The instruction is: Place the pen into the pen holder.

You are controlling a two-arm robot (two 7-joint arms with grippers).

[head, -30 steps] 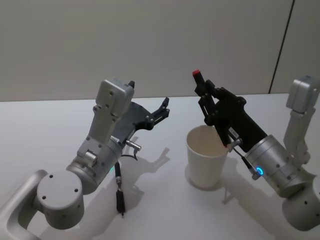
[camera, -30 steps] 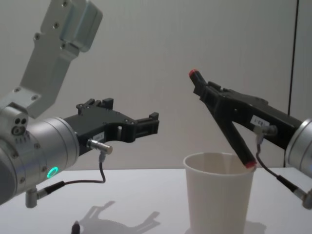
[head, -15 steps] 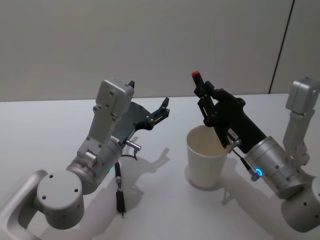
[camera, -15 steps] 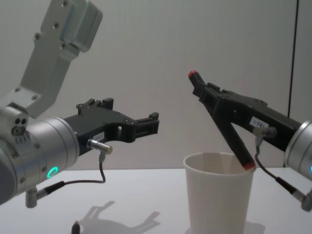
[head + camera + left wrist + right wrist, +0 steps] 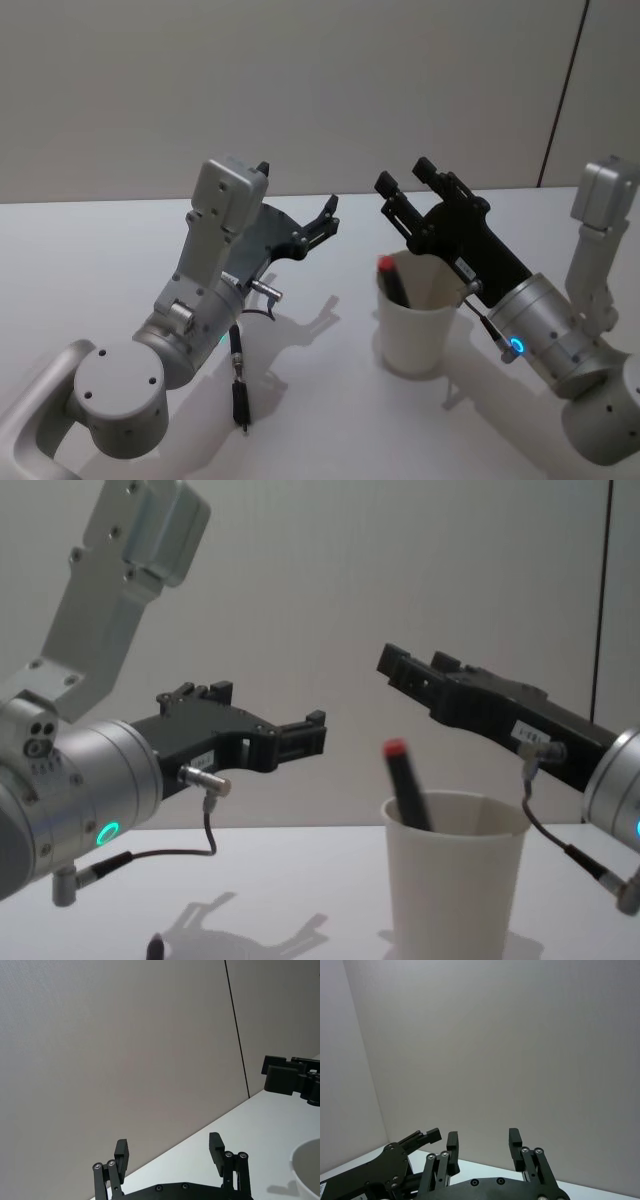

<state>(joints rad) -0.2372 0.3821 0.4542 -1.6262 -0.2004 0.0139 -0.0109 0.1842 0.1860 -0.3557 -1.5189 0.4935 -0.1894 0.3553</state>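
Note:
The pen (image 5: 393,280) (image 5: 405,783), a black marker with a red tip, stands tilted inside the pen holder (image 5: 417,325) (image 5: 455,880), a white paper cup, its upper end leaning on the rim. My right gripper (image 5: 408,181) (image 5: 392,662) (image 5: 482,1142) hovers open just above and behind the cup, with nothing between its fingers. My left gripper (image 5: 329,214) (image 5: 312,734) (image 5: 170,1149) hangs open to the left of the cup, well above the table.
The white table (image 5: 80,260) carries the cup at its middle right. A plain grey wall (image 5: 300,90) stands behind. A cable connector (image 5: 240,400) dangles from my left arm over the table.
My right gripper has opened and let go of the pen. The pen has dropped into the cup and now leans there on its own. The left arm has not moved.

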